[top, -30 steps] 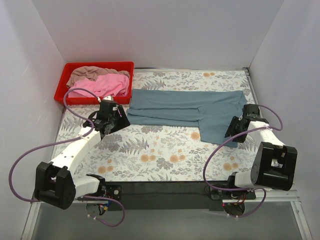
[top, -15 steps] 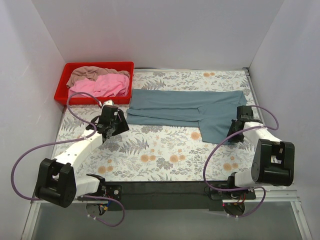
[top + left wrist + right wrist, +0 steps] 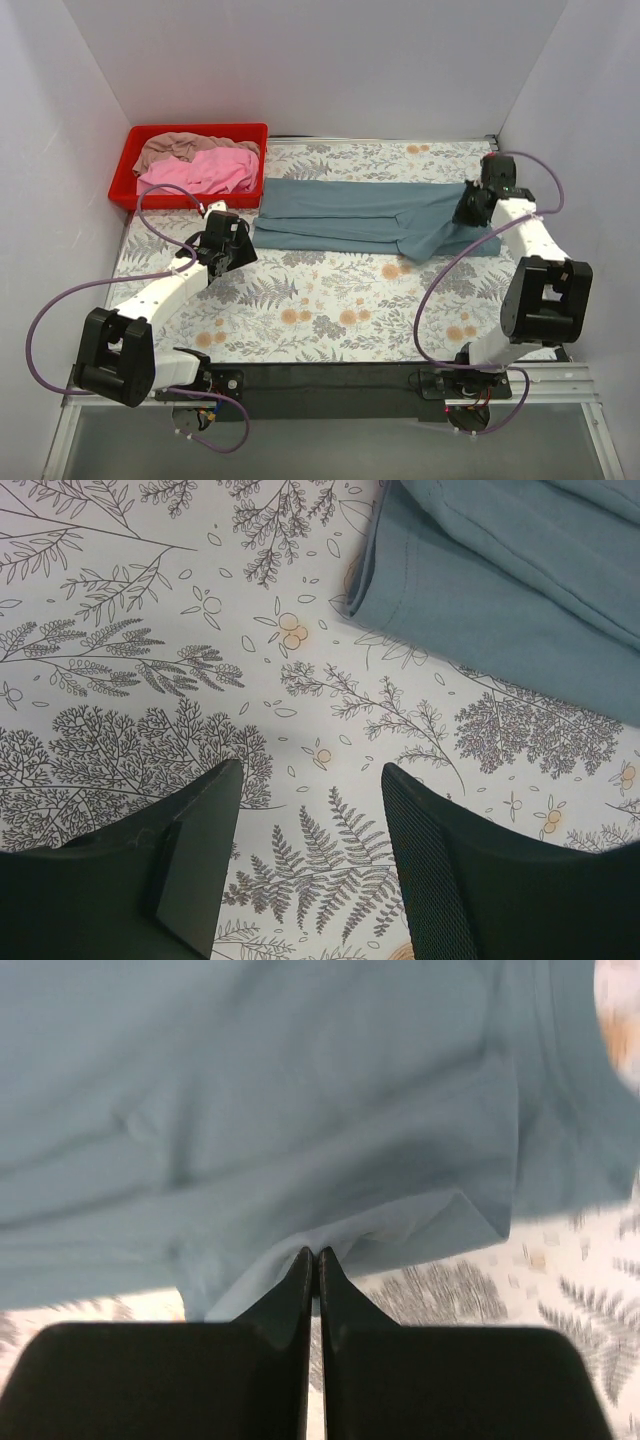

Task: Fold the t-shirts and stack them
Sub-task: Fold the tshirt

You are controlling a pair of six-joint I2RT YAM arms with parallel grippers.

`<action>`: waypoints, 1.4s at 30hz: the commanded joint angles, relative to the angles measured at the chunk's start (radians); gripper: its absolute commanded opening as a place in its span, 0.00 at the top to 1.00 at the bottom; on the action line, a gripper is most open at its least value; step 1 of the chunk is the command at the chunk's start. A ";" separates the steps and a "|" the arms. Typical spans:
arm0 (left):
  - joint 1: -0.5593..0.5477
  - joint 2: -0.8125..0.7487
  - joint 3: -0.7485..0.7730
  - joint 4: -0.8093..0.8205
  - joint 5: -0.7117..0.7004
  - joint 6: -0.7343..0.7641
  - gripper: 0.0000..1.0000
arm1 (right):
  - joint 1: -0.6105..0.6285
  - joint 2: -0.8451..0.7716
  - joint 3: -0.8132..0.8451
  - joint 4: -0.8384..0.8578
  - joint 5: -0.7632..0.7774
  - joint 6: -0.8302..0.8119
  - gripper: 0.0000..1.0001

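A dusty blue-grey t-shirt [image 3: 360,215] lies spread across the far half of the floral table, partly folded lengthwise. My right gripper [image 3: 468,210] is shut on its right-hand edge and holds that fold of cloth [image 3: 330,1230] lifted over the shirt. My left gripper [image 3: 232,250] hovers open just off the shirt's left end [image 3: 470,610], with only the floral cloth between its fingers [image 3: 200,830]. A pink t-shirt [image 3: 205,172] and a beige-tan t-shirt [image 3: 180,146] lie crumpled in the red tray.
The red tray [image 3: 125,178] stands at the far left corner. White walls close in the table on the left, back and right. Purple cables loop from both arms.
My right gripper has shut on the blue-grey shirt's lower right flap and carried it up and back toward the far right. The left gripper shifted slightly nearer.
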 commanded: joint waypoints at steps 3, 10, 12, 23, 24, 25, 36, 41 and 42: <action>0.003 -0.009 0.001 0.019 -0.037 0.014 0.44 | 0.004 0.164 0.280 0.051 -0.098 0.016 0.99; 0.001 0.010 -0.001 0.019 -0.038 0.015 0.44 | 0.004 0.370 0.478 0.135 -0.103 0.031 0.99; 0.001 0.016 0.002 0.019 -0.038 0.014 0.44 | 0.004 0.428 0.518 0.141 -0.120 0.033 0.99; 0.003 0.030 0.002 0.019 -0.029 0.015 0.44 | 0.001 0.540 0.659 0.175 -0.115 0.077 0.70; 0.003 0.030 0.002 0.018 -0.027 0.014 0.44 | -0.002 0.534 0.666 0.174 -0.118 0.073 0.64; 0.003 0.031 0.004 0.019 -0.026 0.012 0.44 | -0.006 0.525 0.658 0.167 -0.120 0.070 0.59; 0.001 0.141 0.145 -0.001 0.079 -0.069 0.43 | -0.142 0.140 0.114 0.224 -0.196 0.042 0.46; 0.003 0.255 0.269 -0.007 0.092 -0.100 0.43 | -0.176 0.083 -0.032 0.281 -0.267 0.027 0.48; 0.003 0.288 0.285 -0.007 0.107 -0.103 0.44 | -0.188 0.085 -0.057 0.287 -0.273 0.028 0.48</action>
